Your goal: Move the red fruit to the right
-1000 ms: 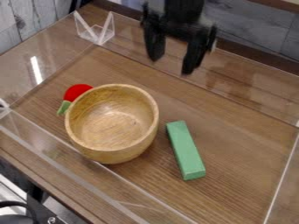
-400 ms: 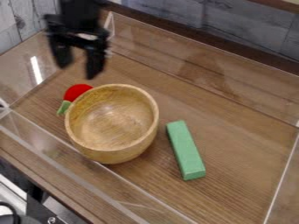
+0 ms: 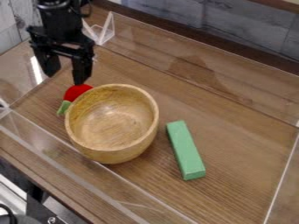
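The red fruit (image 3: 76, 91) lies on the wooden table just left of the wooden bowl (image 3: 112, 121), partly hidden by the bowl's rim; its light-green leafy end (image 3: 63, 108) pokes out at the lower left. My black gripper (image 3: 63, 67) hangs pointing down a little above and behind the fruit. Its two fingers stand apart, open, with nothing between them.
A long green rectangular block (image 3: 184, 150) lies right of the bowl. Clear plastic walls (image 3: 35, 140) fence in the table. A clear triangular stand (image 3: 96, 30) sits at the back left, just behind the gripper.
The gripper has swept from the back middle of the table to the left, coming down toward the red fruit. It stayed open. Bowl, fruit and block have not moved.
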Action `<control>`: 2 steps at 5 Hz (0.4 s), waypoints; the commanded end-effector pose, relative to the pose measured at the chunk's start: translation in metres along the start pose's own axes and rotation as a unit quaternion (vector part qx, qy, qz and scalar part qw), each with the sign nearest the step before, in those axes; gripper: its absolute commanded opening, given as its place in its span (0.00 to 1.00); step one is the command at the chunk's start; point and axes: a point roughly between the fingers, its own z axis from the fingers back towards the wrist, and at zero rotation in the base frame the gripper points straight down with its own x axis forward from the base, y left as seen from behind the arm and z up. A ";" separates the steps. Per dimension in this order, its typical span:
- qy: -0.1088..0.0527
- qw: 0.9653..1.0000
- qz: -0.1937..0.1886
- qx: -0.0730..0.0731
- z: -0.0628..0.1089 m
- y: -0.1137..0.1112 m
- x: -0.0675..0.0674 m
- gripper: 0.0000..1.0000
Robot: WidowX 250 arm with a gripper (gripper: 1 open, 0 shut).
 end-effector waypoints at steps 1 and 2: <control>-0.023 1.000 0.008 0.008 -0.001 0.010 0.015 1.00; -0.028 1.000 0.010 0.008 -0.011 0.013 0.022 1.00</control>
